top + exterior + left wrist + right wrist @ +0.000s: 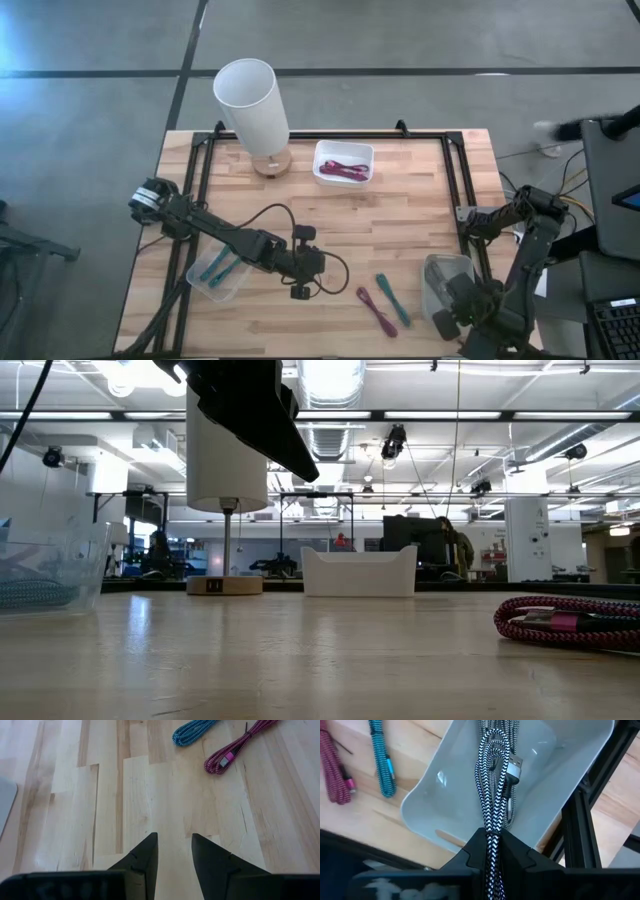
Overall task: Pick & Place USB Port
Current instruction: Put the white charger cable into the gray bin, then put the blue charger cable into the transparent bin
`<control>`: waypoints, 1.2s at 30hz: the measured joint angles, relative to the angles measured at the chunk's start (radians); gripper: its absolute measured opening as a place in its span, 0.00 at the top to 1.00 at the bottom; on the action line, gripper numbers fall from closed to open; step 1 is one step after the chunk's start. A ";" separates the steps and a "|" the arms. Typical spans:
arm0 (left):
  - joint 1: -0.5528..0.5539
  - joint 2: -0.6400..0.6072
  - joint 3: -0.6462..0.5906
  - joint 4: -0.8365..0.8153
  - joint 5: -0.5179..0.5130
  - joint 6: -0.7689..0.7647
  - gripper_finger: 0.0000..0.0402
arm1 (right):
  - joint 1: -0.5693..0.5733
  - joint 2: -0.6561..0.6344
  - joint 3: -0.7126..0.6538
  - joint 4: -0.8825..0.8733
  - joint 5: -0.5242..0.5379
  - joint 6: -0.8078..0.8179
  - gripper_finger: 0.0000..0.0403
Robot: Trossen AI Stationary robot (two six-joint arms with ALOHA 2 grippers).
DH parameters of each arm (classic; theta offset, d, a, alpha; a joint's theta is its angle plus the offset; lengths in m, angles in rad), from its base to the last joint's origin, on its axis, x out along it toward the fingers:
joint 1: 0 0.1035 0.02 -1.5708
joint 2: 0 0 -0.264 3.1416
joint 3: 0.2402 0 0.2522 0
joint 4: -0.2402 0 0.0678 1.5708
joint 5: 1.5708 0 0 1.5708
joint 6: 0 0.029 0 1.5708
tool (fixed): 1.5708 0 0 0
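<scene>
Right hand (pixel 495 847) clamped on braided black-white USB cable (pixel 492 785) above clear plastic bin (pixel 445 795); left hand (pixel 175 852) slightly parted, empty, over pale wood surface (pixel 150 795).

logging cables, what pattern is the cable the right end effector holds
Black-and-white braided cable, clearest in the right wrist view.

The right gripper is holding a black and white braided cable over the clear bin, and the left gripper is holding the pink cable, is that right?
Not quite. The left gripper is open and holds nothing; the left wrist view shows the pink cable lying on the table ahead of it. The right gripper does hold the black and white cable over the clear bin.
</scene>
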 joint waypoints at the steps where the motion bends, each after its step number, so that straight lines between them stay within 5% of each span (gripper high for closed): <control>1: 0.000 0.000 0.000 0.000 0.000 0.000 0.71 | 0.000 0.000 -0.010 0.003 0.000 0.000 0.93; 23: 0.000 0.000 0.000 0.000 0.000 -0.007 0.72 | -0.020 0.001 -0.320 0.250 0.011 -0.023 0.92; 36: 0.000 0.000 0.000 0.000 -0.001 -0.008 0.72 | -0.033 0.001 -0.303 0.264 0.013 -0.054 0.72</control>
